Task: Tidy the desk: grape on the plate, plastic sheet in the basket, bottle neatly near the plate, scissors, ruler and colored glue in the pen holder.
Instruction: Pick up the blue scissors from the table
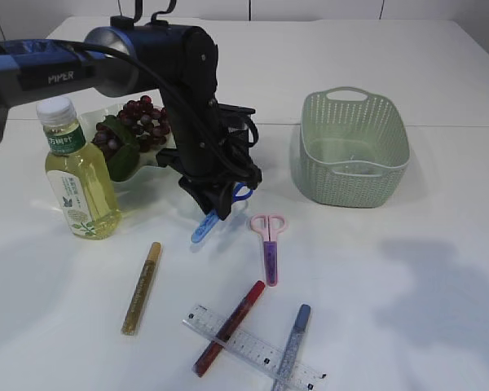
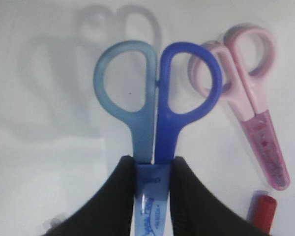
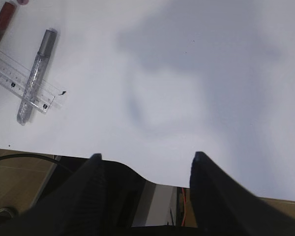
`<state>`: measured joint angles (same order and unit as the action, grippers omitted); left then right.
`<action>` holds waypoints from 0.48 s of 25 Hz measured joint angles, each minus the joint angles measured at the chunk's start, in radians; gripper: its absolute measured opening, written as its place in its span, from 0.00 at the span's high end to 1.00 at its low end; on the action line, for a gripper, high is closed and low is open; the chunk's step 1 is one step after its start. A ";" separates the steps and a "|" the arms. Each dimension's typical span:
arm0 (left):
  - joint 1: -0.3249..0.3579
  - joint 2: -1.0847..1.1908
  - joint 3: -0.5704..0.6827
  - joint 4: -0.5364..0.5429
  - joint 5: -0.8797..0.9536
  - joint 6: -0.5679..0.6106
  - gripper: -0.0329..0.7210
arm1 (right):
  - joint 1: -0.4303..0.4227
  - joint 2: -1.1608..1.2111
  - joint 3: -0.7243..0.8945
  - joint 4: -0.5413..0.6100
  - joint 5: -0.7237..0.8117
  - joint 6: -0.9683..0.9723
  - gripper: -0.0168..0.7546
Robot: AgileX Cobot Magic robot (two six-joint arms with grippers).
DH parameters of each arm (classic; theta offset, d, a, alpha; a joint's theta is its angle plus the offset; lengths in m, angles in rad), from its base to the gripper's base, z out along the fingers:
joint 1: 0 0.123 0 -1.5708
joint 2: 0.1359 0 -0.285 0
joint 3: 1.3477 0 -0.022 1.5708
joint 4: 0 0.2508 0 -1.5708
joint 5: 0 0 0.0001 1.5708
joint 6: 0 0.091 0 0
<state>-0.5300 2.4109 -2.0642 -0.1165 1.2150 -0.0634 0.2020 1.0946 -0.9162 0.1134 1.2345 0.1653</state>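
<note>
My left gripper is shut on the sheathed blades of the blue scissors, holding them just above the table; its fingertips flank the blue sheath. Pink scissors lie just to the right, also seen in the left wrist view as pink scissors. The grapes rest on the plate behind the arm. The bottle stands upright beside the plate. A ruler lies over red glue and silver glue; gold glue lies apart. My right gripper is open and empty. The pen holder and plastic sheet are out of view.
A pale green basket stands at the back right. In the right wrist view the ruler and silver glue lie at the upper left, and the table's front edge runs just under the fingers.
</note>
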 joint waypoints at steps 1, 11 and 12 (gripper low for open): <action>0.000 -0.011 0.000 -0.005 0.000 0.000 0.77 | 0.000 0.000 0.000 0.000 0.000 0.000 0.41; 0.000 -0.122 0.037 -0.012 0.003 0.000 0.77 | 0.000 0.000 0.000 0.000 0.000 0.000 0.41; 0.000 -0.134 0.052 -0.012 0.004 0.000 0.77 | 0.000 0.000 0.000 0.000 0.000 0.000 0.41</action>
<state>-0.5300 2.2769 -2.0124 -0.1283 1.2194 -0.0634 0.2020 1.0946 -0.9162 0.1134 1.2345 0.1653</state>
